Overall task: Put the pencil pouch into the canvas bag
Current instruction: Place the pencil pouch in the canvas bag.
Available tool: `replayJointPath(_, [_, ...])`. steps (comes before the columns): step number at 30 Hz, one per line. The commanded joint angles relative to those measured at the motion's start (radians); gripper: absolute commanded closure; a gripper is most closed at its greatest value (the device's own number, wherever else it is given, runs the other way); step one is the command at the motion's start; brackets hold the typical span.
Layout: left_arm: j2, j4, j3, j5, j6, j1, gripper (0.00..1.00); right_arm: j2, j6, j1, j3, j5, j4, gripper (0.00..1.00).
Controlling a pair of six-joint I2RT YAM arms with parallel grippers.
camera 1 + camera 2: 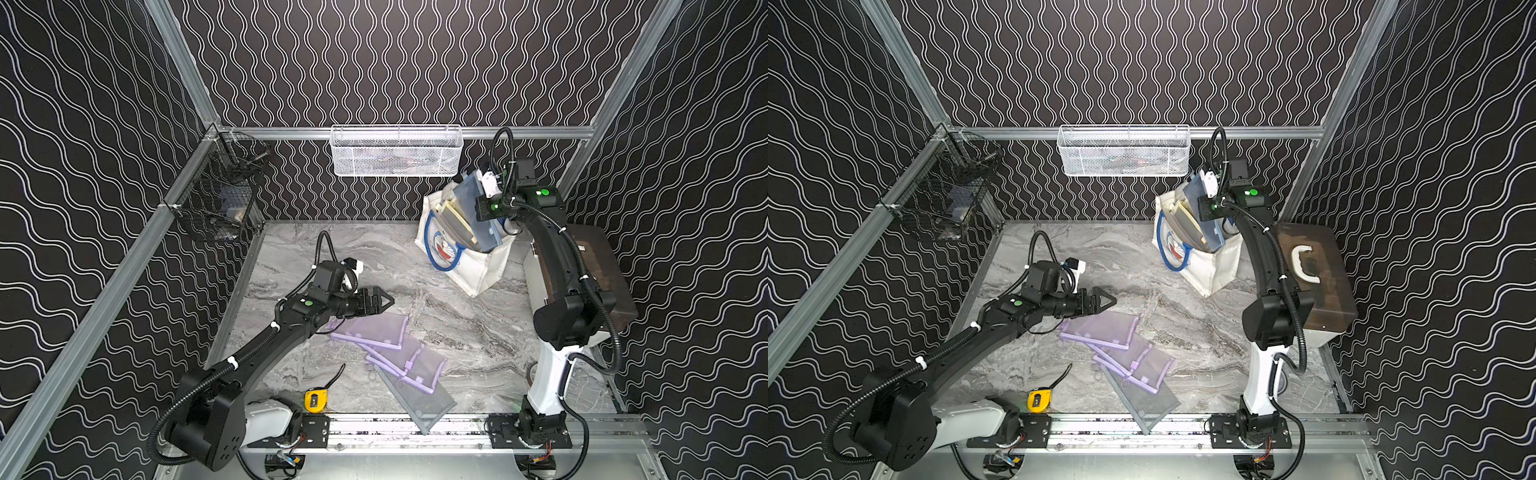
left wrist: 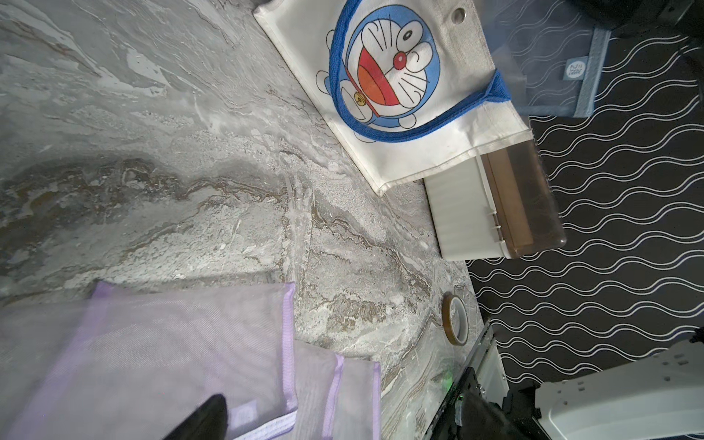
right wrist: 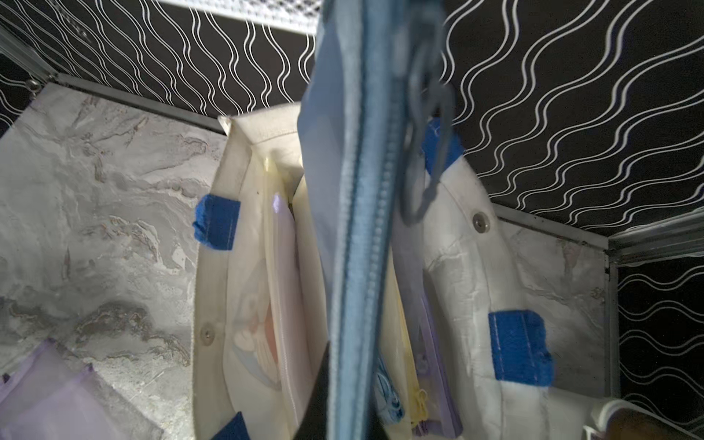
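1. Two arms in frame, with both grippers visible in both top views.
2. Right gripper (image 1: 489,214): pressed together, pinching the blue pencil pouch (image 1: 468,195) near its zipper edge, above the far right corner of the worktop (image 1: 332,249).
3. Pencil pouch position: tilted. Its lower end is down inside the mouth of the canvas bag (image 1: 461,270) and its upper end sticks out above the rim. The right wrist view looks along the pouch (image 3: 362,247) into the open bag (image 3: 461,266).
4. Bag contents: several flat pouches stand on edge inside. Cream pouches (image 1: 453,216) show from above. The right wrist view shows a pale pouch (image 3: 284,274), with yellow and purple ones on the other side of the blue one.
5. Bag: upright, with the cartoon cat side facing the left arm. One blue handle (image 1: 442,257) hangs down over the print.
6. Left gripper (image 1: 384,300): spread wide and holding nothing. It is well above the worktop, well apart from the bag and just beside the nearest purple mesh pouch (image 1: 370,330).
7. More mesh pouches overlap in a row toward the front. The last is a grey pouch (image 1: 424,401) that reaches over the front rail.
8. Other items:
   - A yellow tape measure (image 1: 316,401) lies near the front edge.
   - A brown case (image 1: 1320,286) with a white handle sits just beside the bag.
   - A roll of tape (image 2: 455,320) lies near the right arm's base.
   - A white mesh basket (image 1: 395,151) hangs on the back rail.
   - A black wire basket (image 1: 216,195) hangs on the left rail.
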Motion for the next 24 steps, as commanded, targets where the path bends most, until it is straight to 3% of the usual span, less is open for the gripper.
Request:
replayJointPath(1, [0.008,0.038,-0.002,0.008,-0.003,0.001,0.01,0.001,-0.020,0.000,-0.048,-0.034,0.064,1.00])
replayJointPath(14, [0.021,0.048,-0.010,0.009,-0.009,0.001,0.01,0.098,-0.028,0.011,-0.097,-0.040,0.086,1.00])
replayJointPath(24, [0.031,0.056,-0.015,0.010,-0.016,0.001,0.01,0.196,-0.033,0.060,-0.021,-0.032,0.061,1.00])
